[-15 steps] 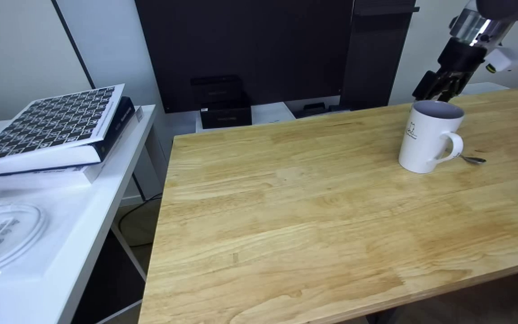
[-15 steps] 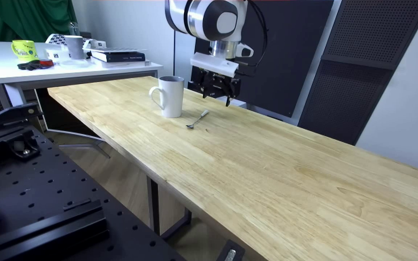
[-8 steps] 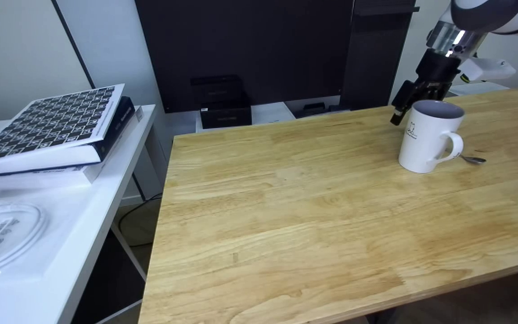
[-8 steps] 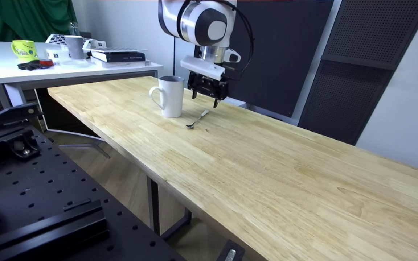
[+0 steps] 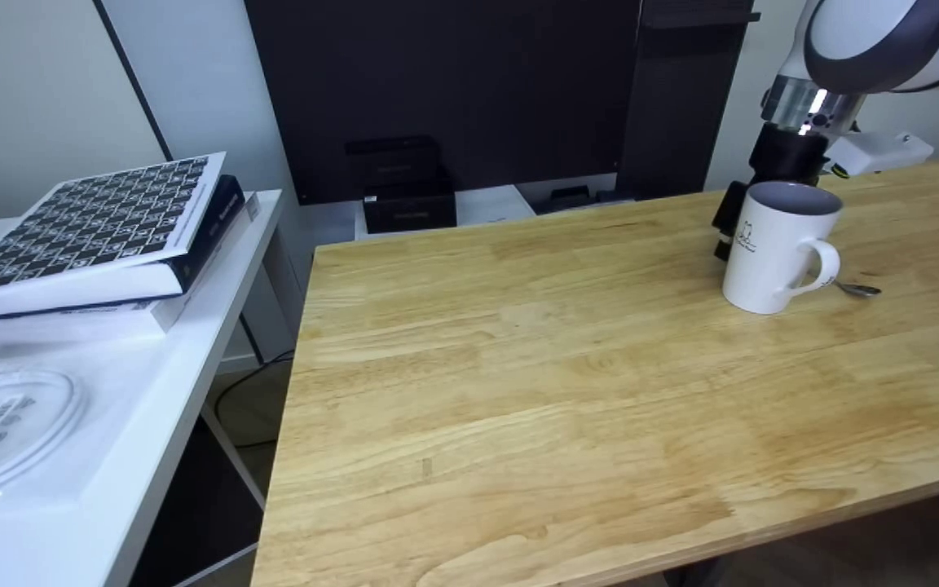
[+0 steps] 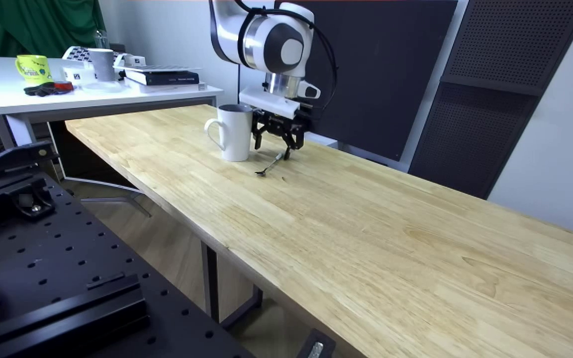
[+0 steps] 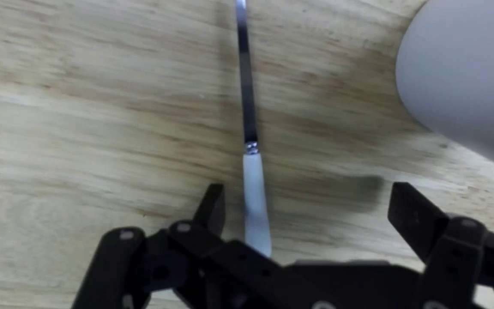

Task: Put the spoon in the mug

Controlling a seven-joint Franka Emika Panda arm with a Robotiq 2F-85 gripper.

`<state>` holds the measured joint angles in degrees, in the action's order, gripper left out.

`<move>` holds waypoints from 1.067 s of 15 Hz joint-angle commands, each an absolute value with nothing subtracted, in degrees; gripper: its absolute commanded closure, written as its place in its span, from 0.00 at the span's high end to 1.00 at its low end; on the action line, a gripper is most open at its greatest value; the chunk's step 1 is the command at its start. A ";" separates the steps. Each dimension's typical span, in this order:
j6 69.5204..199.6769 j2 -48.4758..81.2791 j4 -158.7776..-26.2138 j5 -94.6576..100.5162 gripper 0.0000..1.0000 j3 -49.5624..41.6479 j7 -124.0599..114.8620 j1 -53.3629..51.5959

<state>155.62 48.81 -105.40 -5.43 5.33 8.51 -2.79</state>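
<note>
Spoon (image 7: 248, 103), handle toward the far edge of the tabletop (image 5: 518, 367)! Arm (image 6: 272, 47) points down, gripper (image 7: 309, 193) spread apart astride that handle; mug (image 5: 773, 257) alongside, lettering (image 5: 746, 245) too small to read.

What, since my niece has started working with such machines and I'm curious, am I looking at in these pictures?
This is a jointed robot arm that ends in a black two-fingered gripper. Two pictures are taken from outside the robot, from different places; the close-up is taken from its wrist, looking down past the jaws.

On the wooden table stands a white mug, upright, and beside it, not touching, lies a slim spoon. In an exterior view, a white desk nearby carries books.

Nothing is held: the jaws stand apart, with the pale end of the spoon between them. Closing on it is probably the next step.
</note>
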 commanded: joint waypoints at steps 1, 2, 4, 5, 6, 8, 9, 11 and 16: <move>153.87 50.43 -102.55 -3.24 1.00 3.67 5.30 -4.06; 153.66 50.56 -102.29 -2.95 1.00 3.46 5.27 -4.11; 153.66 50.86 -102.14 -2.33 1.00 3.05 4.94 -4.45; 153.54 50.98 -102.01 -2.16 1.00 2.85 4.89 -4.57; 153.41 51.06 -101.88 -1.95 1.00 2.68 4.81 -4.67; 153.01 51.10 -101.51 -1.50 1.00 2.51 4.47 -4.91; 152.70 51.11 -101.13 -1.45 1.00 2.43 4.45 -4.94; 151.69 50.97 -100.18 -1.44 1.00 2.26 4.29 -5.07; 150.10 50.35 -98.64 -1.34 1.00 2.36 3.75 -5.38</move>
